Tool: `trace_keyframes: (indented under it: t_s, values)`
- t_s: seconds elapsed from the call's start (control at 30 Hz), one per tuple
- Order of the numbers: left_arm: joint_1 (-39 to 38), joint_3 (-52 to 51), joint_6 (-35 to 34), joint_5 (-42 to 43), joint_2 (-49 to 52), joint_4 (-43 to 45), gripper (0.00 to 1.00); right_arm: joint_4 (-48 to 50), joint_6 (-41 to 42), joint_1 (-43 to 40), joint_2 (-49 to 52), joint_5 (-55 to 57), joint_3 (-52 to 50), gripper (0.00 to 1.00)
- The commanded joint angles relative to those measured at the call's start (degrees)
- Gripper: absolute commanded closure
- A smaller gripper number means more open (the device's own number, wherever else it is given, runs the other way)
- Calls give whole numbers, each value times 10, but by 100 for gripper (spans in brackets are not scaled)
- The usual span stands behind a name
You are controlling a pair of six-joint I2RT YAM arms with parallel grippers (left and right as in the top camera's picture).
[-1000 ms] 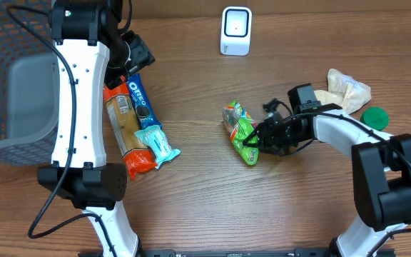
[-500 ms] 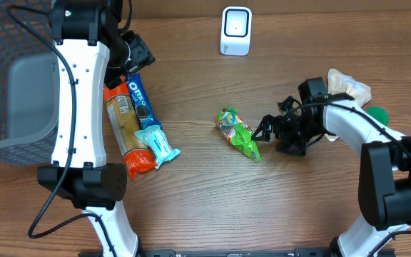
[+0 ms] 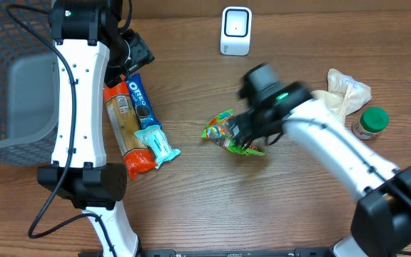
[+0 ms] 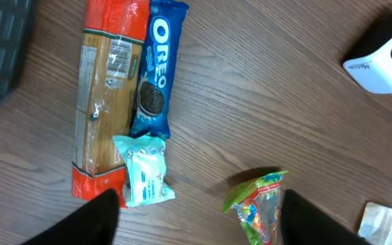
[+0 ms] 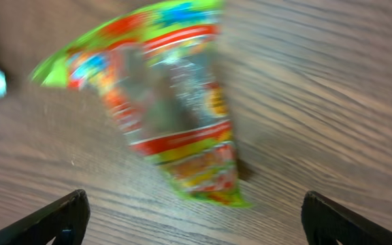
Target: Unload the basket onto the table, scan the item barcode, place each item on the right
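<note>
Green snack bag point(image 5: 175, 116) lies on the table below the right end effector's point(image 5: 196, 207) wide-open fingers.

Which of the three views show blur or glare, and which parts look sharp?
Overhead: the right gripper and its arm are smeared by motion, while the blue Oreo biscuit packet is sharp. Right wrist: the green and red plastic candy bag is blurred throughout. Left wrist: mostly sharp, with small glints on the orange-red spaghetti packet; the left gripper's fingers are dark and soft.
</note>
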Motion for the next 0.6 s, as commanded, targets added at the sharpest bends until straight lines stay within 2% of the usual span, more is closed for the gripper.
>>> trace_keyframes:
  t_s: [0.0,0.07,0.23,0.37,0.57]
  values:
    - [9,3,26,-11,5,0,44,9,16,51,-7,155,7,0]
    - [9,3,57,6,5,-7,56,12,65,54,-7,160,7,0]
    - [-5,3,114,53,5,-21,67,10,76,-15,-16,27,7,3]
    - [-40,-8,132,109,5,-21,72,-14,59,-97,-35,-70,7,8]
    - [-116,-122,126,103,5,-21,76,-64,6,-199,-37,-133,7,9]
